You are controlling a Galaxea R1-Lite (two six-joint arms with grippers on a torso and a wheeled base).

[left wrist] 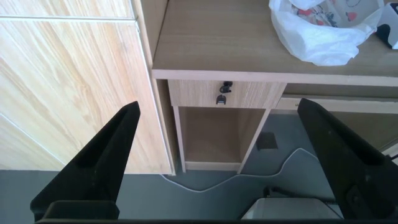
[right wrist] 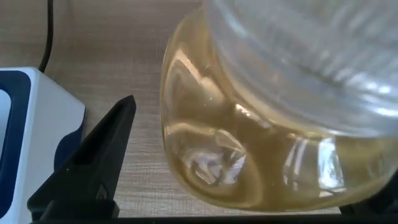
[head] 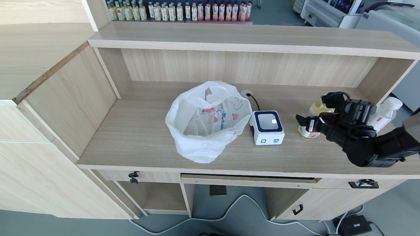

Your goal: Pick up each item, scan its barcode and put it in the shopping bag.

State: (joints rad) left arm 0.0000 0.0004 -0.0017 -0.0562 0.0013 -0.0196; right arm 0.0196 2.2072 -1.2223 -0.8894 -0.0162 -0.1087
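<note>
Head view: right gripper point(head: 312, 109) spread, its jaws straddling the upright yellow bottle point(head: 308, 132) on the counter point(head: 141, 140) just beside the scanner point(head: 266, 127); the shopping bag point(head: 206, 121) lies beyond the scanner, toward the robot's left

Left wrist view: left gripper point(left wrist: 219, 104) spread, empty, well apart from the bottle

Right wrist view: a gap shows between one finger point(right wrist: 93, 168) and the bottle; judged not yet gripped, right arm nearer

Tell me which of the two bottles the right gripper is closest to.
The yellow bottle beside the scanner; it sits between the fingers of the right gripper. The white bottle stands farther right.

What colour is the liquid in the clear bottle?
Pale yellow liquid, best seen in the right wrist view.
</note>
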